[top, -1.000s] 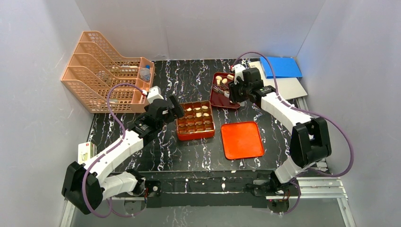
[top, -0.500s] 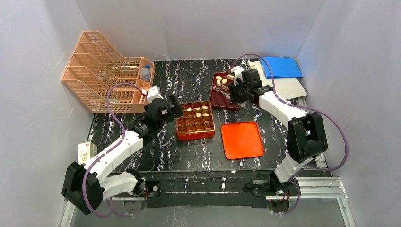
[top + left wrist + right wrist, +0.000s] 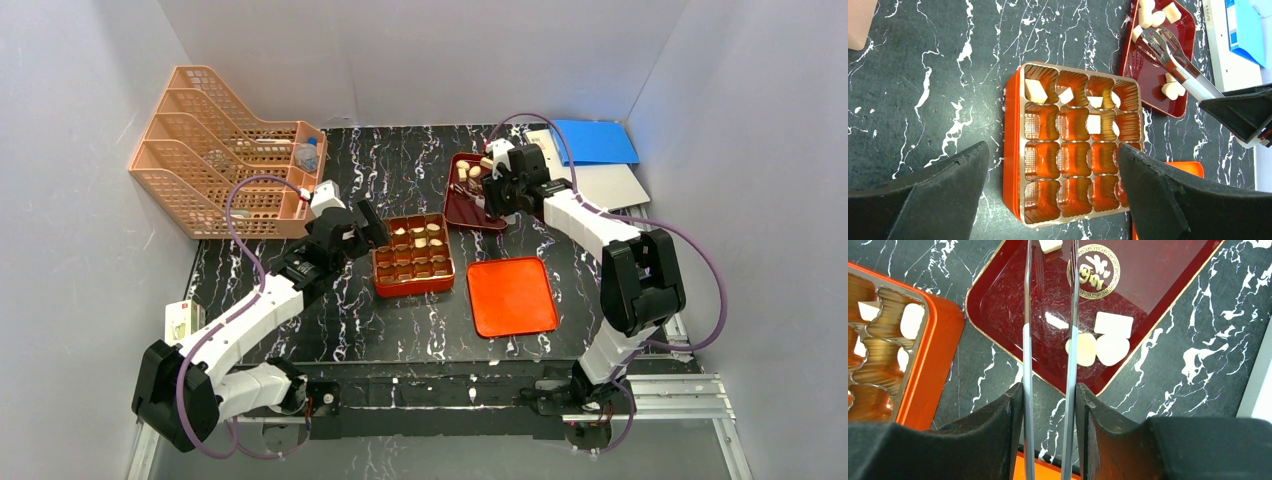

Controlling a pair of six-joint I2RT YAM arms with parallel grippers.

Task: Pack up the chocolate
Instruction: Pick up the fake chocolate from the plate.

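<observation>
The chocolate is small pale pieces. A few lie in the far rows of the orange-red compartmented box point(image 3: 413, 255), such as one in the left wrist view point(image 3: 1034, 91). More lie in the dark red tray point(image 3: 468, 208), with three together in the right wrist view point(image 3: 1105, 342). My right gripper point(image 3: 497, 190) is shut on metal tongs point(image 3: 1027, 340). The tong arms stand slightly apart and reach over the tray point(image 3: 1148, 280), and a pale piece shows between them. My left gripper point(image 3: 1053, 150) is open and empty, hovering at the box's left edge.
An orange lid point(image 3: 512, 295) lies right of the box. A peach wire file organizer point(image 3: 225, 140) stands at the back left. A blue folder point(image 3: 595, 140) and a grey board point(image 3: 612, 185) lie at the back right. A small carton point(image 3: 180, 320) sits at the left edge.
My right arm has shifted left at the elbow, and its gripper with the tongs has edged slightly further over the dark red tray. The left arm has barely moved.
</observation>
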